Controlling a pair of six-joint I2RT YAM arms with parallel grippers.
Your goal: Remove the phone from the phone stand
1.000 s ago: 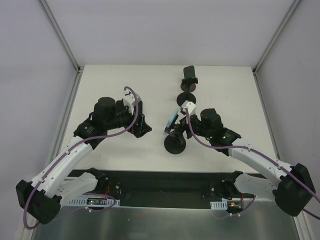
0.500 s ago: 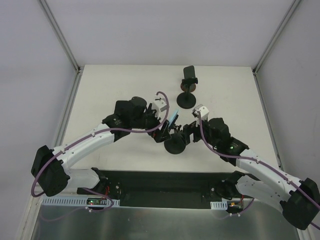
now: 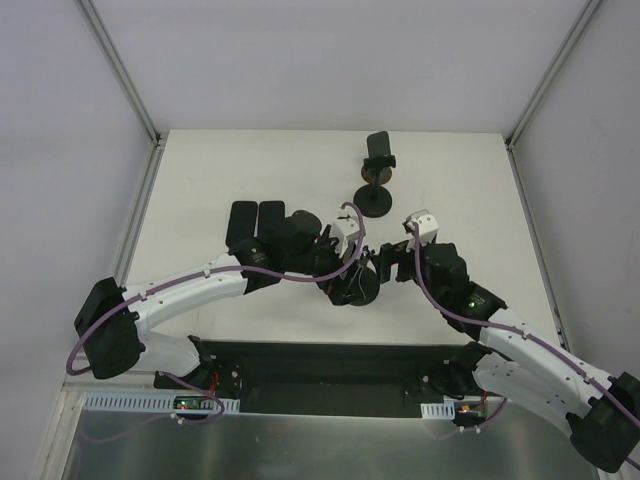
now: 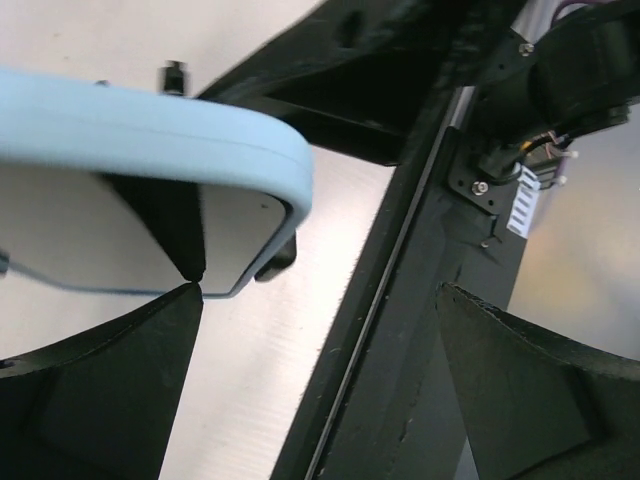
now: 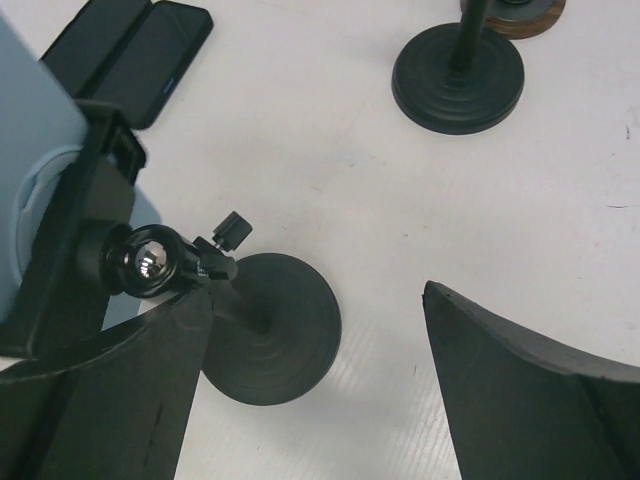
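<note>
The phone, in a light blue case [image 4: 150, 130], sits in the black phone stand. The right wrist view shows its case back [image 5: 30, 140], the stand's clamp and ball joint [image 5: 148, 262], and the round base [image 5: 268, 330]. In the top view the stand's base [image 3: 352, 290] shows, but my left wrist hides the phone. My left gripper [image 3: 348, 272] is open at the stand. The phone's lower corner lies just past the tip of one of its fingers [image 4: 100, 400], and the gripper [image 4: 320, 287] is empty. My right gripper [image 3: 388, 265] is open and empty just right of the stand, with the jaws [image 5: 317, 290] wide apart over the base.
A second black stand [image 3: 375, 200] holding a dark phone [image 3: 378, 148] stands at the back of the table; its base also shows in the right wrist view [image 5: 458, 65]. Black housings of the right arm [image 5: 120, 50] lie behind the stand. The table's near edge rail [image 4: 400, 300] is close.
My left arm has swung right and brought its open gripper to the phone on the stand. My right gripper has drawn back from the phone to the right.
</note>
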